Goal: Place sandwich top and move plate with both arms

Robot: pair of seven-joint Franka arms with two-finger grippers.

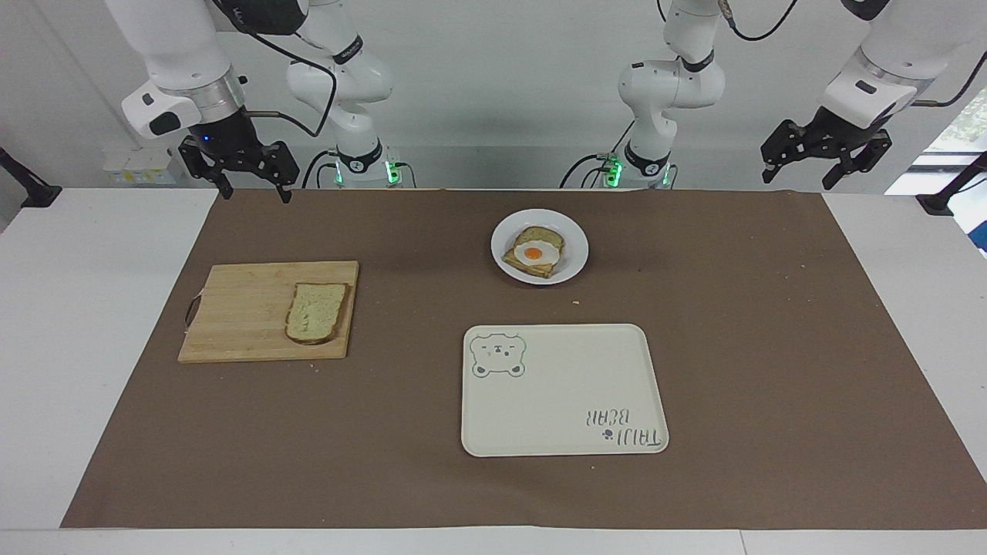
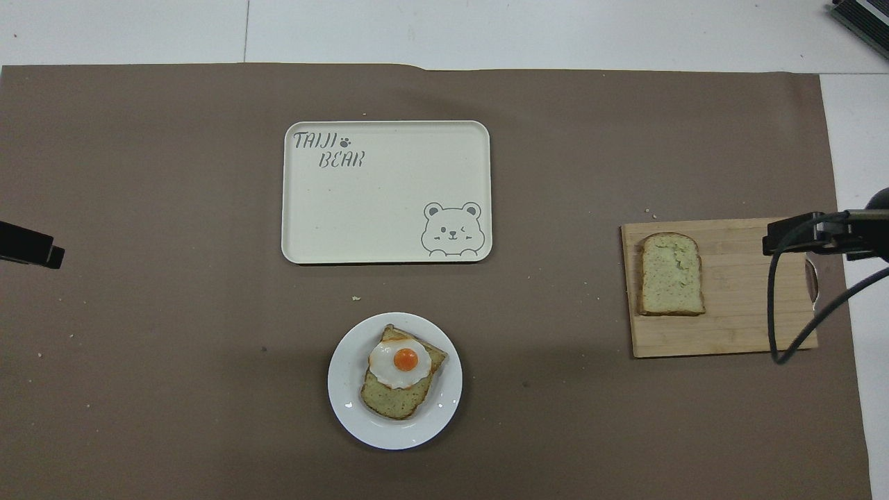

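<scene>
The sandwich top (image 1: 314,311) (image 2: 670,274), a pale speckled slice with brown crust, lies flat on a wooden cutting board (image 1: 239,308) toward the right arm's end of the table. The small white plate (image 1: 574,256) (image 2: 347,389) sits mid-table close to the robots, bearing a toasted slice with a fried egg (image 1: 533,251) (image 2: 403,361). My right gripper (image 1: 257,194) hangs open and empty in the air over the cutting board. My left gripper (image 1: 802,179) hangs open and empty over the mat's side at the left arm's end.
A cream rectangular tray (image 1: 563,393) (image 2: 375,208) with a bear drawing lies farther from the robots than the plate. A brown mat (image 1: 732,324) covers most of the table, with scattered crumbs. A black cable (image 2: 785,326) hangs over the cutting board's handle end.
</scene>
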